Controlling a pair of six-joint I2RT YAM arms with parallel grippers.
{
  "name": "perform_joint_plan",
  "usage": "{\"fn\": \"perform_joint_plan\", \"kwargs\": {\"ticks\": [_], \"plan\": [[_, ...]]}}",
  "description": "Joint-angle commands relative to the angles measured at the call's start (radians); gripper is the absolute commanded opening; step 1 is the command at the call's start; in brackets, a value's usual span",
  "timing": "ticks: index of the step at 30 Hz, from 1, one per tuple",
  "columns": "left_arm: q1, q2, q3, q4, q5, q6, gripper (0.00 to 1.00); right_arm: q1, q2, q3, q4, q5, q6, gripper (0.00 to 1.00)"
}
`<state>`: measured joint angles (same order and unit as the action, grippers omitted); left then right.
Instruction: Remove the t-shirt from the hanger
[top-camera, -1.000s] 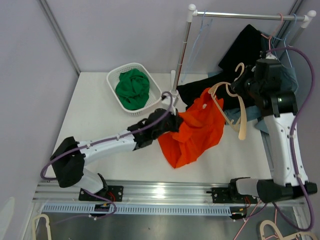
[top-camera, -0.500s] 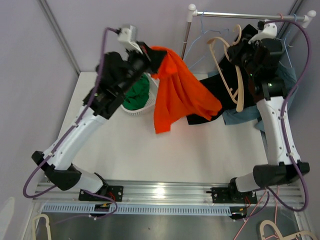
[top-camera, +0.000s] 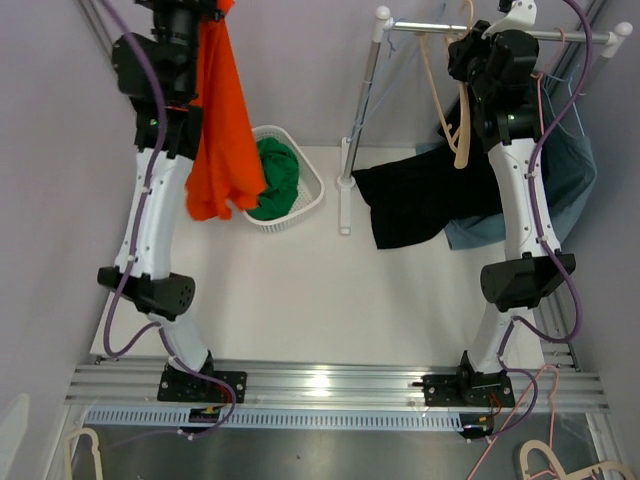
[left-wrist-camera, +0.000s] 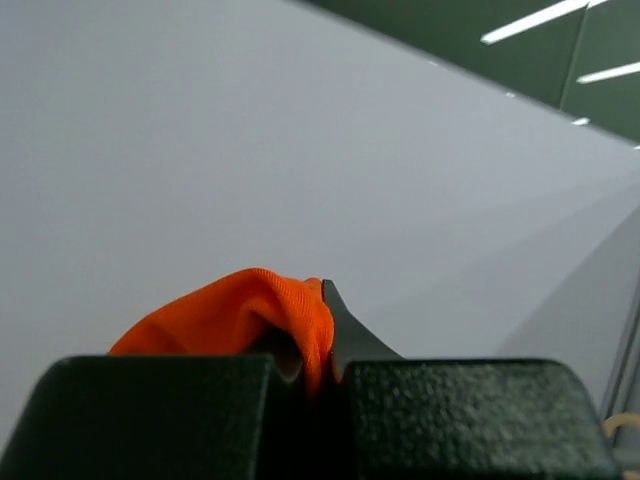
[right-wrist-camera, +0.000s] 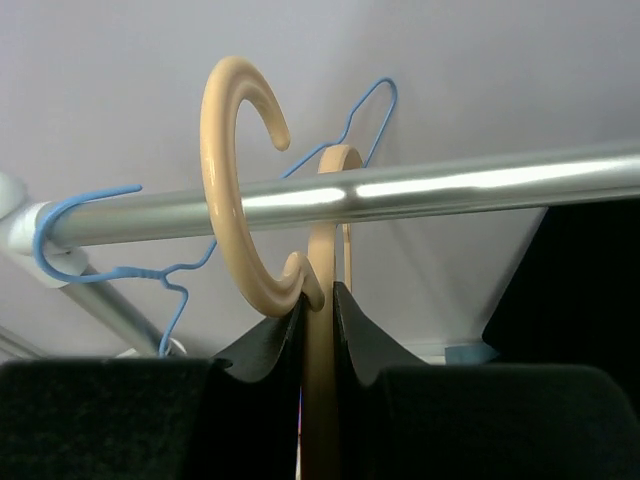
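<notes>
The orange t-shirt (top-camera: 222, 120) hangs free from my left gripper (top-camera: 210, 10), raised high at the top left above the white basket (top-camera: 300, 205). In the left wrist view the jaws are shut on a fold of the orange t-shirt (left-wrist-camera: 240, 310). My right gripper (top-camera: 470, 50) is shut on the cream plastic hanger (top-camera: 458, 110), held up at the silver rail (top-camera: 480, 32). In the right wrist view the hanger (right-wrist-camera: 322, 380) sits between the fingers, its hook (right-wrist-camera: 235, 190) curling over the rail (right-wrist-camera: 450, 185). The hanger is bare.
The basket holds a green garment (top-camera: 275, 180). A black garment (top-camera: 420, 200) and a blue-grey one (top-camera: 570, 170) drape from the rack at the right. A blue wire hanger (right-wrist-camera: 120, 250) hangs on the rail. The rack's post (top-camera: 362, 110) stands mid-table.
My left arm swung up and leftward, carrying the orange t-shirt from over the table's middle to above the basket. My right arm lifted the bare hanger up to the rail.
</notes>
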<state>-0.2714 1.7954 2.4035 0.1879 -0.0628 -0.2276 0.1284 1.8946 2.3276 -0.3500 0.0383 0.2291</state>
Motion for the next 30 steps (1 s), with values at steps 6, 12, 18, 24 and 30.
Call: {"fn": "perform_joint_plan", "kwargs": {"ticks": [6,12,18,24,30], "plan": [[0.054,0.211,-0.017,-0.033,0.104,-0.070,0.00,0.008,-0.031,-0.057,0.131,0.086,-0.023,0.00],[0.052,0.179,0.008,-0.004,0.149,-0.082,0.01,0.001,-0.048,-0.089,0.086,0.037,-0.004,0.00],[0.051,0.072,-0.001,0.004,0.155,-0.035,0.01,-0.007,-0.129,-0.215,0.129,-0.063,0.038,0.00],[0.051,0.025,0.003,0.042,0.184,-0.039,0.01,-0.004,-0.135,-0.208,0.112,-0.067,0.041,0.00],[0.049,0.062,0.061,0.074,0.196,-0.061,0.01,-0.001,-0.132,-0.209,0.103,-0.066,0.038,0.00]]}}
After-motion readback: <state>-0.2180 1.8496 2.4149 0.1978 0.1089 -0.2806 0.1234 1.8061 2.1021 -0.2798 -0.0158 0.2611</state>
